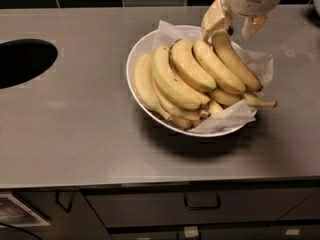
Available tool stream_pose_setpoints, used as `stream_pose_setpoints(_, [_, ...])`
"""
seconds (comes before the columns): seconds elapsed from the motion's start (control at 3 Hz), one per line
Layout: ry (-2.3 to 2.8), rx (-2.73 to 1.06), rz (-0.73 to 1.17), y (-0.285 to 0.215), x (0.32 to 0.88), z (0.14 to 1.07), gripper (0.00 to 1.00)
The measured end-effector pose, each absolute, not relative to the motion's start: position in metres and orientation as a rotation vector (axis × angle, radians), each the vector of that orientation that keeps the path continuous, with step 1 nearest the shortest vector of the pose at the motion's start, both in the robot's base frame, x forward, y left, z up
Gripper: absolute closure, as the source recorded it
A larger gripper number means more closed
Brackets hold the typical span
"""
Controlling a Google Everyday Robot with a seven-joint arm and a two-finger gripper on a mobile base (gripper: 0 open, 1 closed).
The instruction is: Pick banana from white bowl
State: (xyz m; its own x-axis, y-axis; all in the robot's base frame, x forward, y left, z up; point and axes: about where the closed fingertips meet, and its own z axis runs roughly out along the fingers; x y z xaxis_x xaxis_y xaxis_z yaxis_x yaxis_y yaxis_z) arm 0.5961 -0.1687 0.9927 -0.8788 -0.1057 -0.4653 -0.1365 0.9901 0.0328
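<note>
The white bowl (134, 59), lined with crinkled white paper, sits on the steel counter and holds several bananas. The banana (236, 60) is the long rightmost one, lying on top, its dark tip toward the bowl's right rim. My gripper (233, 26) hangs over the bowl's far right rim at the banana's upper end. Its two pale fingers (215, 18) stand apart on either side of that end, the left one touching it. A bunch of fatter bananas (175, 79) fills the bowl's left and middle. A small banana with a thin stem (257, 102) lies at the right rim.
A dark round hole (22, 61) is cut into the counter (75, 134) at the far left. Dark wall tiles run along the back edge. Drawers with handles (202, 202) sit below the counter's front edge.
</note>
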Motion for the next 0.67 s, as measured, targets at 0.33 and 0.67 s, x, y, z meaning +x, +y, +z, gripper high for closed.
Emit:
stream_pose_setpoints(0.33, [2.661, -0.179, 0.092, -0.1676, 0.5976, 0.9924, 0.58])
stream_pose_setpoints(0.67, [2.660, -0.179, 0.092, -0.1675, 0.5976, 0.9925, 0.81])
